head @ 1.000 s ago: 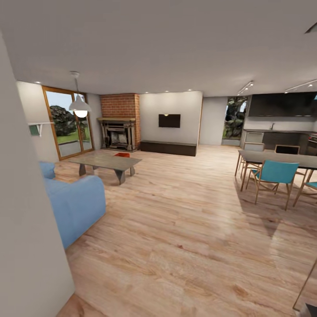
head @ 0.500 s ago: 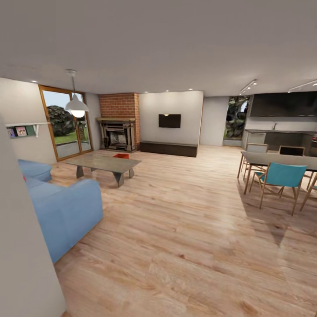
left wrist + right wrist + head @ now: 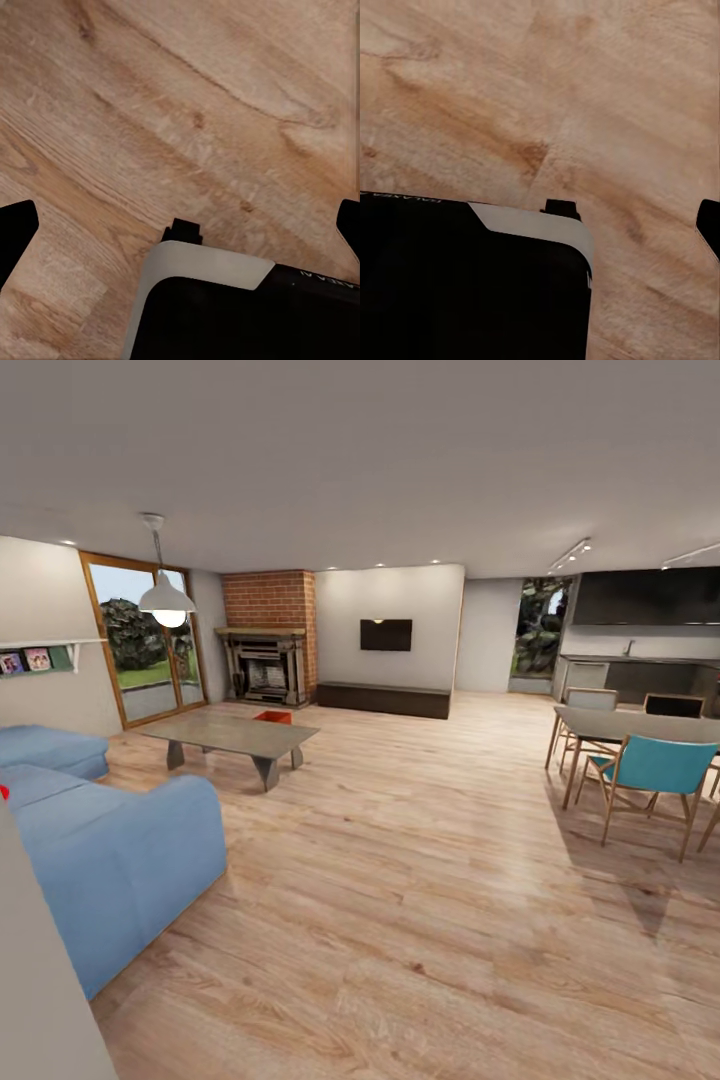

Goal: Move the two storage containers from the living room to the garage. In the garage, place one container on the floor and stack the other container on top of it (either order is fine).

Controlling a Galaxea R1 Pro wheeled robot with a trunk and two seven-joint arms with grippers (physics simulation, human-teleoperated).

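I look into the living room with its wood-plank floor [image 3: 420,880]. One red-orange storage container [image 3: 273,715] sits on the floor behind the low coffee table [image 3: 232,734], in front of the brick fireplace [image 3: 268,635]. A small red patch [image 3: 3,792] shows at the picture's left edge by the sofa; what it is I cannot tell. My left gripper [image 3: 180,229] hangs open over bare planks, its fingertips [image 3: 15,234] far apart with nothing between them. My right gripper [image 3: 544,225] also hangs over planks, one fingertip [image 3: 709,222] at the frame's edge, nothing held.
A blue corner sofa [image 3: 110,850] stands near left, a cream wall edge [image 3: 40,1000] closest left. A dining table [image 3: 650,727] with teal chairs [image 3: 655,772] is at the right. My own black and white base [image 3: 240,307] shows below both grippers. A wide stretch of floor runs ahead.
The whole view has shifted: the near left wall has slid partly out of the picture, more of the sofa and the wall shelf shows, and the dining chairs sit further right.
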